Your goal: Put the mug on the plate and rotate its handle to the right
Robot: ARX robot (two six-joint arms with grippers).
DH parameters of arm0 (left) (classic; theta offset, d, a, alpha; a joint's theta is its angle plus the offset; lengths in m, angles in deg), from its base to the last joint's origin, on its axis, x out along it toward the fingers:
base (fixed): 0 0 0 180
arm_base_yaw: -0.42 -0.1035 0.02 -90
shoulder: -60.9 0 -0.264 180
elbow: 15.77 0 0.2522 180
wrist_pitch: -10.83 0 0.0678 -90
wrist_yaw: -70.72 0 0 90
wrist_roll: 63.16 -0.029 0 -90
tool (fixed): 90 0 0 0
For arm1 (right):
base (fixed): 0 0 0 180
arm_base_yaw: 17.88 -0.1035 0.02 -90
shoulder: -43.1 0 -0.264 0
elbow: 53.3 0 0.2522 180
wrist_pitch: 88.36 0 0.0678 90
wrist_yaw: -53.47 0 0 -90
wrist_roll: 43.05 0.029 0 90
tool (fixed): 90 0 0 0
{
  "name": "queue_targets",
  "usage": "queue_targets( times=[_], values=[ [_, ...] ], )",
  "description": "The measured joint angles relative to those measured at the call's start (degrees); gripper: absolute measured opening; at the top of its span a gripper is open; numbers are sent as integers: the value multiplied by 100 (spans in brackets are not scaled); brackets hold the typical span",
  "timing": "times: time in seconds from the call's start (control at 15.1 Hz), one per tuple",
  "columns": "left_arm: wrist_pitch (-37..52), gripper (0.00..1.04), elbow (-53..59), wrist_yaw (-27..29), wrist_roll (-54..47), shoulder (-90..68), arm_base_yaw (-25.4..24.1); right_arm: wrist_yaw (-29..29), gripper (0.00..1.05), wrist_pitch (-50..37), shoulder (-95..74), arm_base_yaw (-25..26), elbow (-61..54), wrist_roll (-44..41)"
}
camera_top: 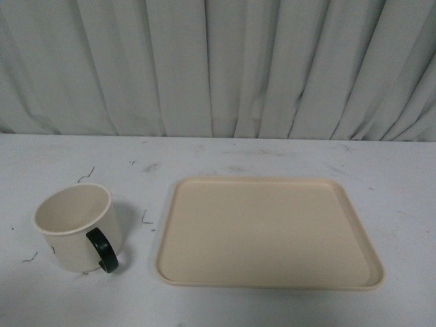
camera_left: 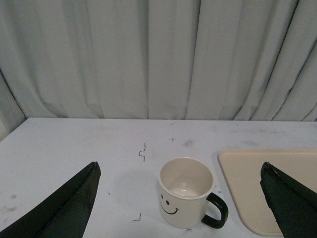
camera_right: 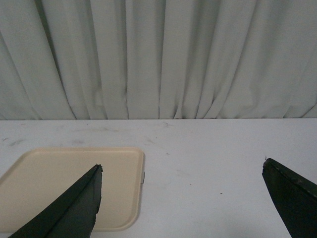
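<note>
The left arm's fingers [camera_left: 69, 206] are spread wide and empty, framing the upright mug [camera_left: 185, 191] as if lined up for a grasp. The right arm's fingers [camera_right: 69, 208] gape just as wide, holding nothing, with the plate [camera_right: 74, 173] ahead of them. The mug stands on the worktop [camera_top: 272, 157] toward its near left corner, apart from the plate at the near middle, and its handle [camera_top: 103, 251] angles toward the near edge and the plate. Nothing is lifted yet; the left arm looks better placed to carry it.
</note>
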Motion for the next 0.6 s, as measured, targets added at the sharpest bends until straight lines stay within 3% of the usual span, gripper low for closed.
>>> queue_targets(
  times=[0.6],
  values=[
    [2,98,0,0,0,0,0,0,98,0,0,0,0,2]
  ],
)
